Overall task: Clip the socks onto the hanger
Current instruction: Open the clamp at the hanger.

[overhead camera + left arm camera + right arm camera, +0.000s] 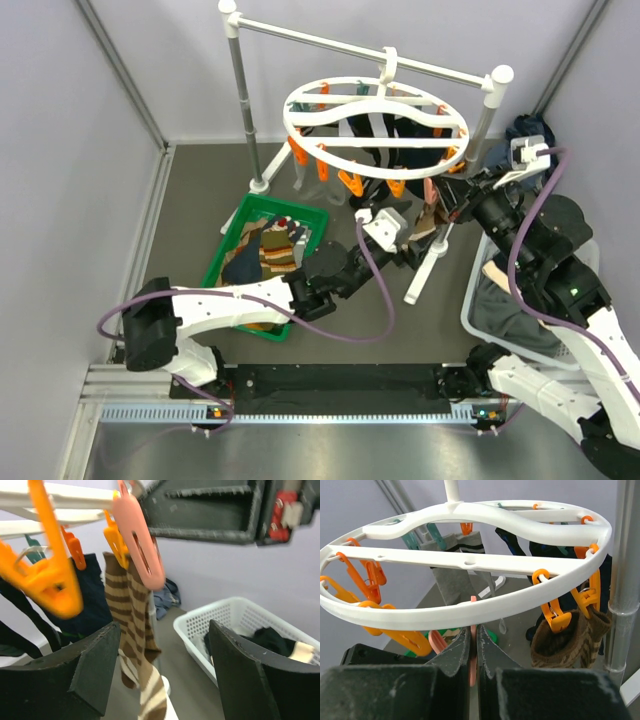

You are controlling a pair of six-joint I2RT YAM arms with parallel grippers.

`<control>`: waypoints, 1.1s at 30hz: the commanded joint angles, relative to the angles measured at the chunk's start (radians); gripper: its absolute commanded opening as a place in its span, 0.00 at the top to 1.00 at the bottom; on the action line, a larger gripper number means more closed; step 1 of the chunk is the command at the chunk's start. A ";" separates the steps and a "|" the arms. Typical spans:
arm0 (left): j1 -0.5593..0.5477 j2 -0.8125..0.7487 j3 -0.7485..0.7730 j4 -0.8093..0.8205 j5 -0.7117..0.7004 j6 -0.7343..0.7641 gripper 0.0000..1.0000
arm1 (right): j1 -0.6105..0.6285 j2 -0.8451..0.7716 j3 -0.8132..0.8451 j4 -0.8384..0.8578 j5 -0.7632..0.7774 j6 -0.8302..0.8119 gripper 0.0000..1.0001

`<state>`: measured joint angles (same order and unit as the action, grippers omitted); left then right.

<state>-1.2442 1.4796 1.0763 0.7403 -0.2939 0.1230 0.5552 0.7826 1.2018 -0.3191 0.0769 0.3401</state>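
Observation:
The white ring hanger (375, 125) (470, 612) hangs from the rail, with orange clips and several socks clipped to it. My right gripper (440, 205) (474, 630) is shut on a pink clip (473, 655) (142, 540) under the ring's near edge. A brown striped sock (135, 610) hangs just beside that clip and an orange clip (116, 540); I cannot tell which one holds it. My left gripper (418, 252) (164, 630) is open below, the sock dangling beyond its fingers, untouched. Grey socks (447, 580) and a brown sock (565, 640) hang clipped.
A green tray (232, 232) with more socks lies on the floor at the left. At the right stands a white lattice basket (470, 300) (200, 625) holding dark cloth. The rail stand's posts (240, 90) flank the hanger, and a dark cloth bundle (530, 130) lies at the back right.

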 commanded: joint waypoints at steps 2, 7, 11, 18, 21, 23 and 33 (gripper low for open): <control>-0.001 0.047 0.129 0.064 -0.068 0.038 0.27 | -0.001 -0.025 -0.022 0.058 -0.002 -0.027 1.00; -0.001 0.108 0.178 0.080 -0.121 0.032 0.33 | -0.003 -0.032 -0.039 0.072 -0.009 -0.027 1.00; 0.000 0.126 0.188 0.113 -0.129 0.030 0.40 | -0.003 -0.040 -0.050 0.075 -0.011 -0.027 1.00; 0.017 0.123 0.183 0.133 -0.133 -0.028 0.52 | -0.003 -0.055 -0.064 0.084 -0.005 -0.036 1.00; 0.017 0.122 0.188 0.139 -0.125 -0.042 0.54 | -0.003 -0.063 -0.073 0.089 -0.002 -0.036 1.00; 0.017 0.122 0.191 0.148 -0.126 -0.054 0.54 | -0.001 -0.063 -0.079 0.089 0.000 -0.036 1.00; 0.017 0.120 0.194 0.156 -0.106 -0.108 0.54 | -0.003 -0.071 -0.103 0.103 0.004 -0.032 1.00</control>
<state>-1.2301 1.6131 1.2308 0.8192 -0.4118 0.0467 0.5552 0.7273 1.1038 -0.2298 0.0776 0.3153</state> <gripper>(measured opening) 0.459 0.017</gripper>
